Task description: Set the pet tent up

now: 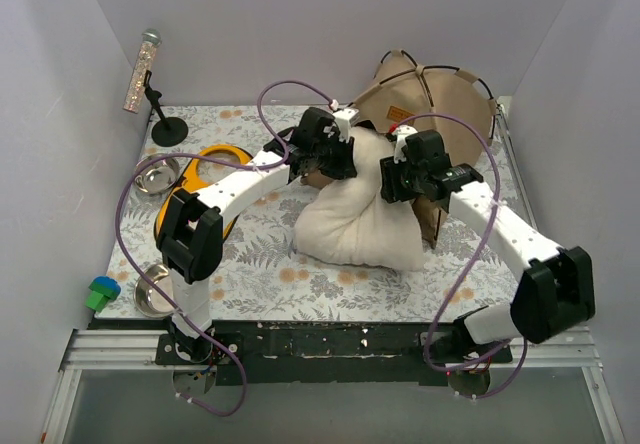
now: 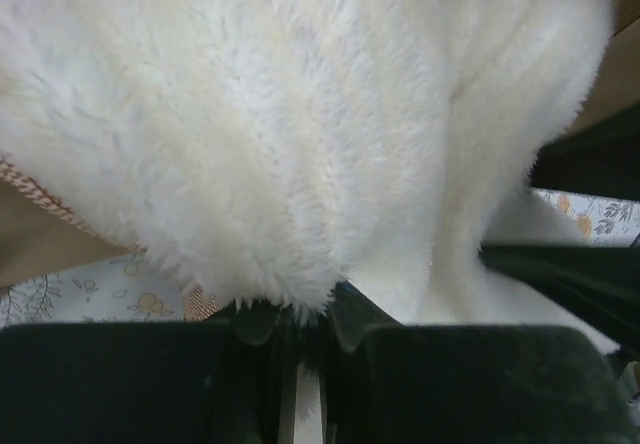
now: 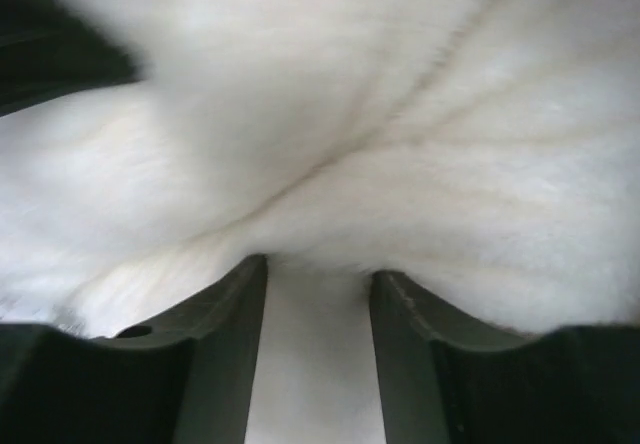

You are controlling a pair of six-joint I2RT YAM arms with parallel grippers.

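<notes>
The tan pet tent [image 1: 445, 99] with thin black poles stands at the back right, its doorway facing the arms. The fluffy cream cushion [image 1: 360, 219] lies in front of it, its back edge raised at the doorway. My left gripper [image 1: 325, 156] is shut on the cushion's left back edge; in the left wrist view the fingers [image 2: 300, 319] are nearly together with fluff [image 2: 280, 144] between them, and tan tent fabric [image 2: 30, 249] shows behind. My right gripper [image 1: 403, 179] is open at the right back edge; in the right wrist view [image 3: 318, 264] a fold of cushion [image 3: 400, 114] fills the gap between the fingers.
A yellow bowl stand [image 1: 205, 176] with a steel bowl [image 1: 158, 174] sits at the left. Another steel bowl [image 1: 152, 290] and a green-blue toy [image 1: 102, 292] lie at the near left. A black stand with a glittery tube [image 1: 143, 69] is at the back left. Walls close in on three sides.
</notes>
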